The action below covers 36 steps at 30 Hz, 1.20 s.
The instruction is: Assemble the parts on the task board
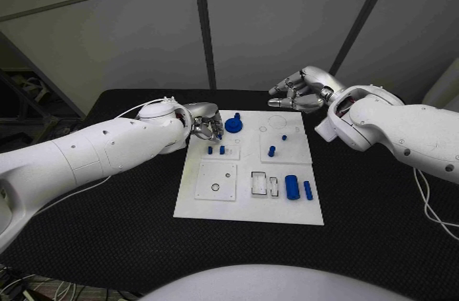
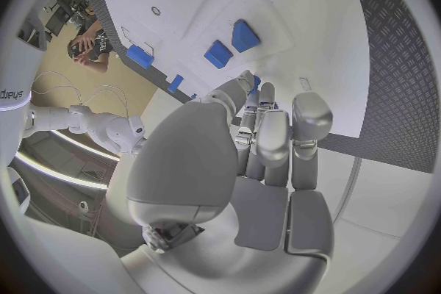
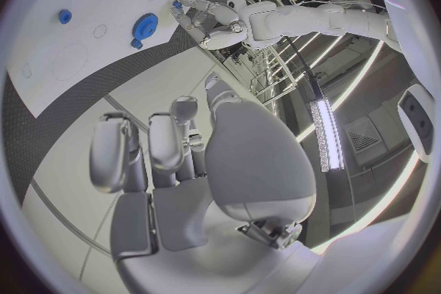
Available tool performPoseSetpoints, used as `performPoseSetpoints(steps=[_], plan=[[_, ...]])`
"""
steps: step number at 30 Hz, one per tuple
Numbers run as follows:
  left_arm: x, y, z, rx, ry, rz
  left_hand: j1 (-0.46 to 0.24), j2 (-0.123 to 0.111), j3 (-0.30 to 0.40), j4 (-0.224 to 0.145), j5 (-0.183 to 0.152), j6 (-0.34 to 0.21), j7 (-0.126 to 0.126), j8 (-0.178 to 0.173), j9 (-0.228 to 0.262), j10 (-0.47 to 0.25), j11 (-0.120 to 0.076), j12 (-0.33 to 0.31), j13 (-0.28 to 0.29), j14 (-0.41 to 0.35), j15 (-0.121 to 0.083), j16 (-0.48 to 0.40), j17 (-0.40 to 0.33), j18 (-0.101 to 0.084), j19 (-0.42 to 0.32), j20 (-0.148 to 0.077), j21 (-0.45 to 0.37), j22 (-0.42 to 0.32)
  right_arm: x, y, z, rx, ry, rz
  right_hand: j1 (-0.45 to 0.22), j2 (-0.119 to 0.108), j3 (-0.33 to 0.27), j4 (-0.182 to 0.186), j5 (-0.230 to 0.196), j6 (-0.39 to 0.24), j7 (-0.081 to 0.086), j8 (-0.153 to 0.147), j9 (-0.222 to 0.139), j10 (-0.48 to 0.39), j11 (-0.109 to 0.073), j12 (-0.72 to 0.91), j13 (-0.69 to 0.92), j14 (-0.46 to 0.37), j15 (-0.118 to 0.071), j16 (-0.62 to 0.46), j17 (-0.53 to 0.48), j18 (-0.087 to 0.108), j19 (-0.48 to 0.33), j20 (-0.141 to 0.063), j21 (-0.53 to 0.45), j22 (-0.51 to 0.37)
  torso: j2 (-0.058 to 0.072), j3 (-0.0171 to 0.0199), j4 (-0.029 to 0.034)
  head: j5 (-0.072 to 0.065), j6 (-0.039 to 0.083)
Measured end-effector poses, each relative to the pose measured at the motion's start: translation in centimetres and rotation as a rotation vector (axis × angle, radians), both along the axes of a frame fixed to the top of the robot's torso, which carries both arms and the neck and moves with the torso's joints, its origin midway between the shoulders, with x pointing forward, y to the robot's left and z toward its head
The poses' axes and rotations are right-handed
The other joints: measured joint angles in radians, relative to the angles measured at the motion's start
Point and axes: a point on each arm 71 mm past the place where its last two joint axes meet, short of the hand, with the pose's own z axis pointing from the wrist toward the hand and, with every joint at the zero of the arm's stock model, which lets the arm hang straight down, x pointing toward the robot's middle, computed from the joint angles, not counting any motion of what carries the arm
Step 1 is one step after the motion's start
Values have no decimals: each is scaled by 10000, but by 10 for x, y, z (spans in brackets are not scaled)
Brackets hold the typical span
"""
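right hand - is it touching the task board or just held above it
Apart. In the head view the right hand sits beyond the task board's far edge, fingers curled, holding nothing.

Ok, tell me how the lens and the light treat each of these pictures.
Head view: straight lines, even light, the task board bright on the black table. Left wrist view: fisheye bends the board's edges, the left hand looms large. Right wrist view: ceiling light strips glare beside the right hand, and the board edge curves.
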Motion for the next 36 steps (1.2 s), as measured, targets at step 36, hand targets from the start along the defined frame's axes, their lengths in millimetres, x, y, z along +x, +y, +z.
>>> performPoseSetpoints(steps=[36], plan=[[7,20,-2,126,29,748,-412,-414,-142,-219,-580,-2527,7,-23,-1234,-1602,420,-343,-72,-1,323,-178,-995,-3,-575,321,-1127,-700,7,-16,-5,-1006,63,-675,726,25,519,-126,0,293,131,0,11,-1469,107,-4841,-4007,-164,125,-1795,-1845,161,-517,61,-1237,-745,-12,-5,4,-39,55]])
